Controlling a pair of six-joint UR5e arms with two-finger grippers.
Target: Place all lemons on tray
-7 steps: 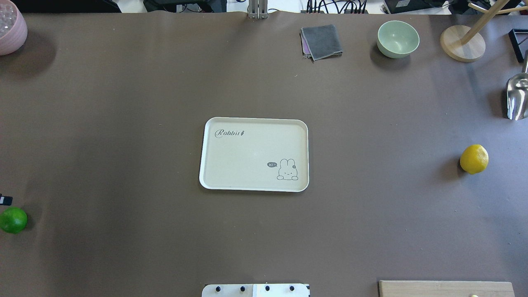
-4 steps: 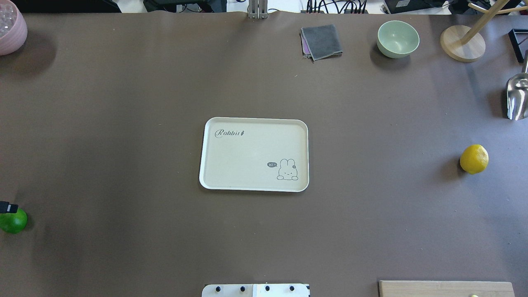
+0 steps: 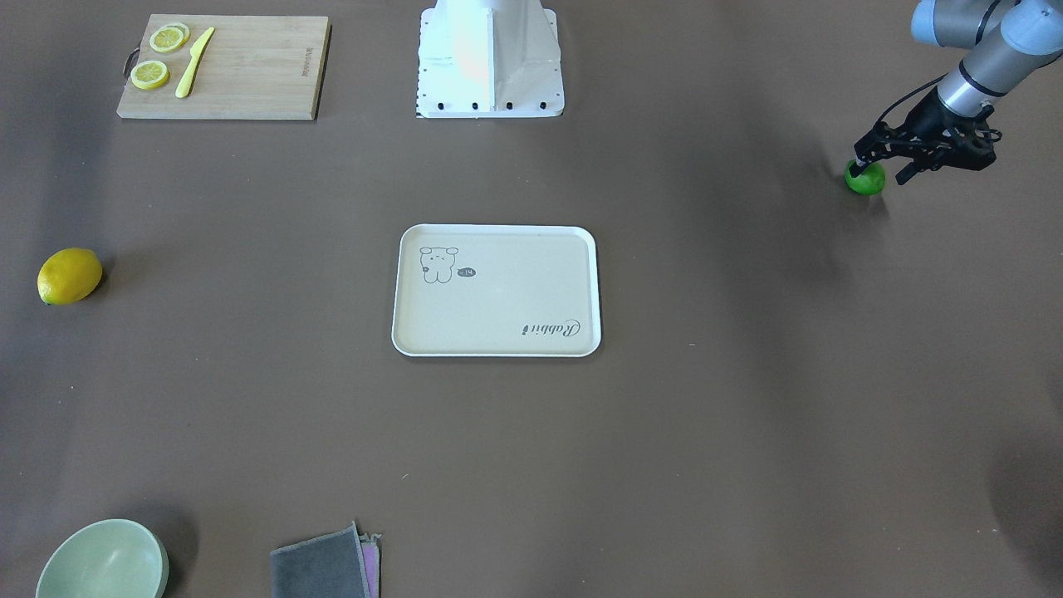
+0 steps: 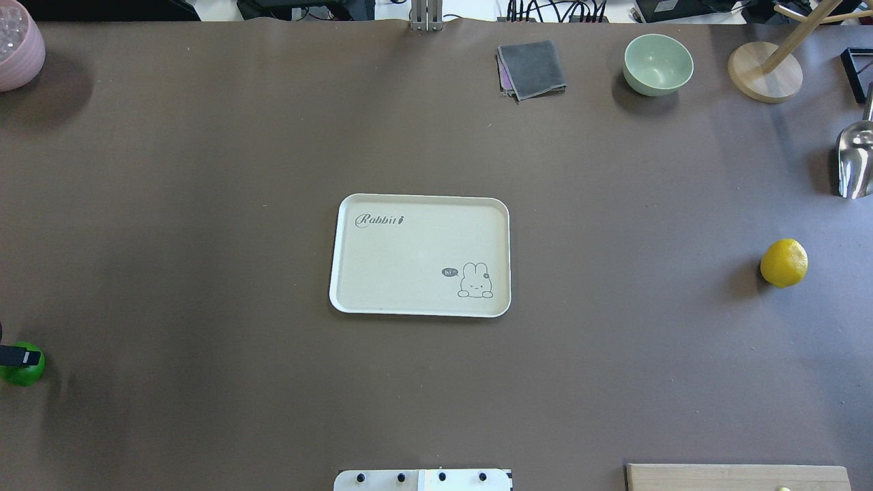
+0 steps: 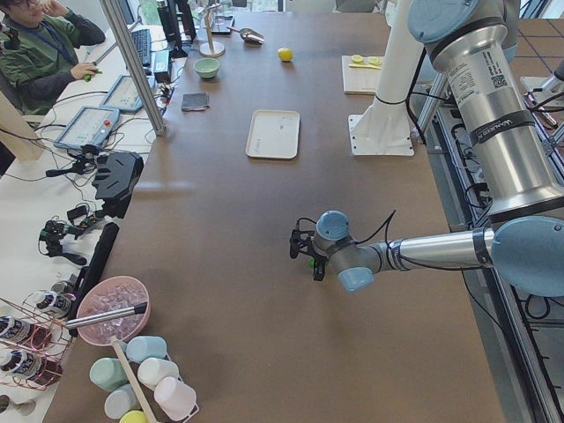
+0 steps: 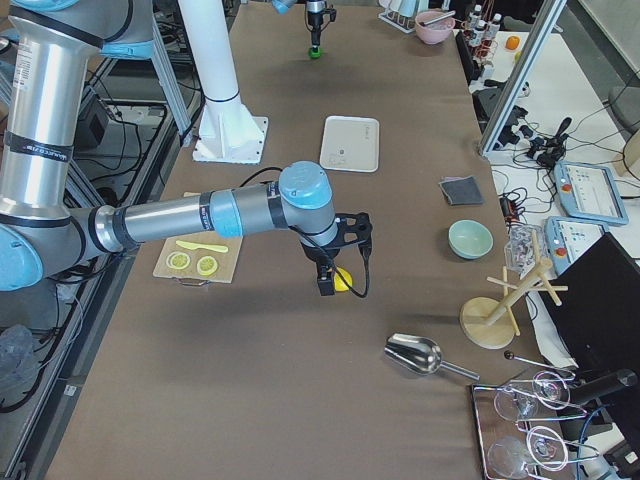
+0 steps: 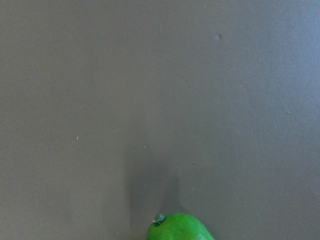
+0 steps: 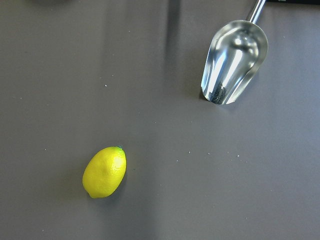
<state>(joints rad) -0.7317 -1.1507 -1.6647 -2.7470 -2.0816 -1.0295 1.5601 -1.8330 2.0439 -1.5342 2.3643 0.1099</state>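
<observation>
Green lemon (image 4: 26,374), cut at the overhead frame's edge and partly masked by one finger of the spread left gripper (image 3: 879,173), is seen at the tray's (image 4: 419,197) eight o'clock; the yellow lemon (image 4: 783,262) is at three. The right gripper is open.

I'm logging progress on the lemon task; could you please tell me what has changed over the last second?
The left gripper has moved in over the green lemon, jaws open, with nothing gripped yet. The green lemon, the yellow lemon and the tray have not moved.
</observation>
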